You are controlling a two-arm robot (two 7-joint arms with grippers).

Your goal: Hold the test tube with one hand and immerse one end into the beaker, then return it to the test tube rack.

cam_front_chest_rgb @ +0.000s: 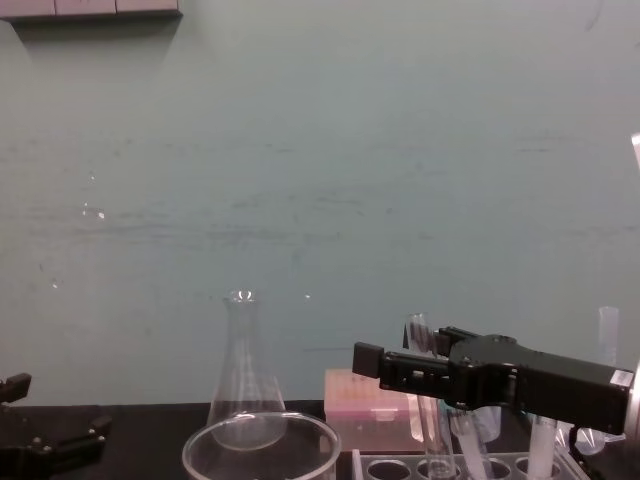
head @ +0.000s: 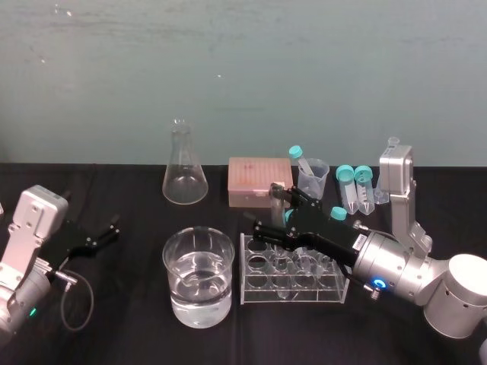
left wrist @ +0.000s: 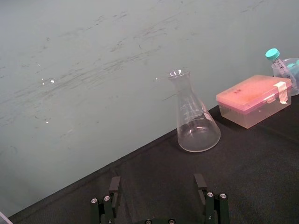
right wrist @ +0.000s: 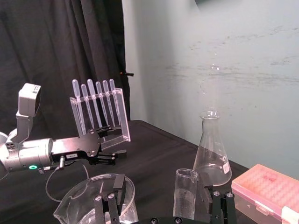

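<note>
You are seeing the test tube [right wrist: 185, 196] standing almost upright in the second hole from the left of the test tube rack [head: 293, 287]. Its long axis is running close to vertical, with the open mouth pointing up and the lower end pointing down toward the rack's top plate. In the chest view it is leaning slightly. It is showing as clear, uncapped glass with a small rolled lip, and it is looking empty in the right wrist view.

Your right pincer [right wrist: 164, 186] is reaching in over the rack from the rack's right side. Its black fingers are standing apart on either side of the tube, with a gap showing between the glass and each finger, so it is gripping nothing.

The beaker [head: 176, 266] is sitting just left of the rack, holding clear liquid.

Your left pincer [left wrist: 157, 179] is hanging low over the black counter [head: 129, 334], well to the left of the rack, beyond the beaker. Its fingers are spread wide and holding nothing.
</note>
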